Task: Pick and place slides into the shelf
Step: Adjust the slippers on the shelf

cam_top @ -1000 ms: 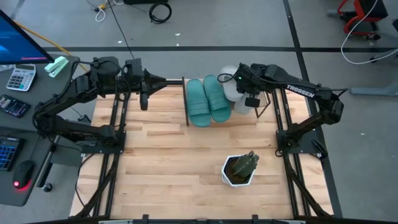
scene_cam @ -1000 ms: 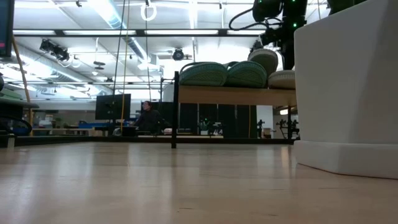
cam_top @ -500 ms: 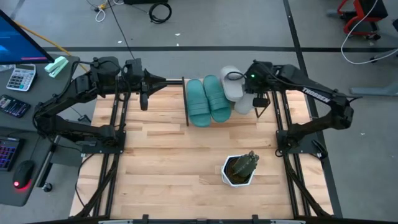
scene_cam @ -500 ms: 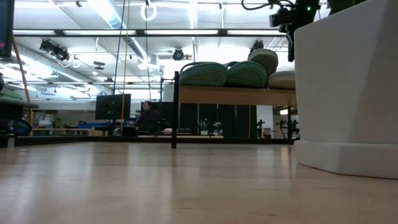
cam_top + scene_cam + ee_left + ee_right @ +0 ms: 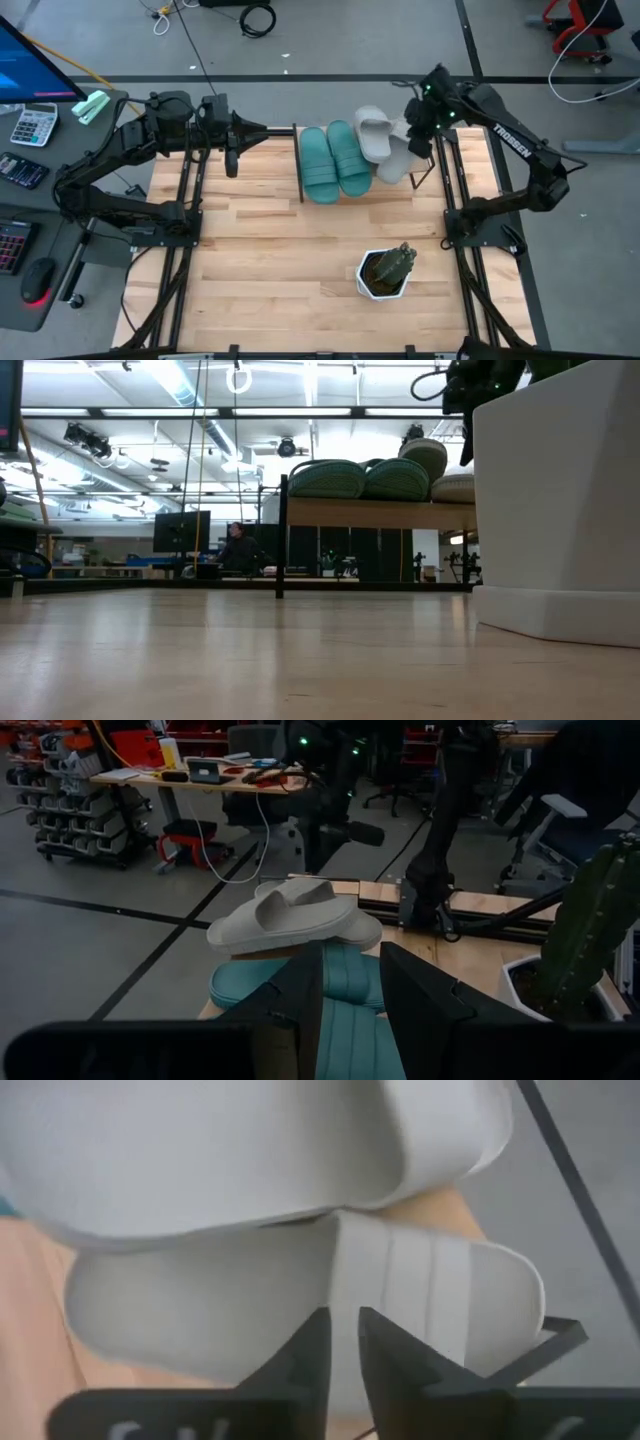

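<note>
Two teal slides lie side by side on the shelf. Right of them are two grey slides. One grey slide lies flat on the shelf. The other rests tilted, partly on that slide and partly on the nearest teal one. My right gripper hovers over the grey pair, open by a narrow gap with nothing in it. My left gripper waits off the shelf's left end, open and empty.
A white pot with a cactus stands on the slatted table at the near right; in the low view it fills the right side. The shelf's black end rail stands between my left gripper and the teal slides.
My right gripper has risen slightly over the grey slides, rolling its wrist as it went. Both grey slides stay where they were, one tilted on the other.
</note>
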`<action>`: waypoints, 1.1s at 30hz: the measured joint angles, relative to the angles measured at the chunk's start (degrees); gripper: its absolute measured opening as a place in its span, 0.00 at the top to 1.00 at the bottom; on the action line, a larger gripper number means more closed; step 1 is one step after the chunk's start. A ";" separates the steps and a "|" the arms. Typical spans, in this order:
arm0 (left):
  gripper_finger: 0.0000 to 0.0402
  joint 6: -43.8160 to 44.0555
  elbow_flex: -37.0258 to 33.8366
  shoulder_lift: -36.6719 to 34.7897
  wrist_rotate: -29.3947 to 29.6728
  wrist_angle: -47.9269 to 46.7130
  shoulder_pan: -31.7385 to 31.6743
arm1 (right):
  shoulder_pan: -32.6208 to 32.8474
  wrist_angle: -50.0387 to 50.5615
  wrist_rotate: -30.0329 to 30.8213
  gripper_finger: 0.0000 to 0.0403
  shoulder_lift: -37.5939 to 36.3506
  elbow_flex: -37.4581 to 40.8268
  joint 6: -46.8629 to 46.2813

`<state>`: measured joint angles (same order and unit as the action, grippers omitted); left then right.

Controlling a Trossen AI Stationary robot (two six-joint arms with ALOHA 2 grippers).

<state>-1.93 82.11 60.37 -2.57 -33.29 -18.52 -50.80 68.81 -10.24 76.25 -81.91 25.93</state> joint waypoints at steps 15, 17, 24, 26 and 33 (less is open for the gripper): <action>0.73 0.35 0.00 0.01 0.00 -0.01 0.00 | -10.72 -7.00 -6.86 0.44 8.65 -0.54 -6.02; 0.73 1.27 0.00 0.01 -0.01 0.00 0.00 | -11.14 -7.12 -6.27 0.41 10.41 -2.20 -5.71; 0.73 1.45 0.00 0.01 0.00 0.02 0.00 | -13.68 -5.91 -6.90 0.38 16.82 -13.51 -5.76; 0.73 1.44 0.00 0.01 -0.01 0.01 0.00 | -14.60 -5.24 -7.69 0.39 19.07 -17.51 -6.76; 0.73 1.33 0.00 0.01 0.00 -0.01 0.00 | -16.37 2.17 -10.84 0.39 26.22 -26.31 -9.62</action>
<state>-0.60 82.11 60.38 -2.57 -33.30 -18.52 -67.18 70.98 -21.08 102.47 -108.22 16.31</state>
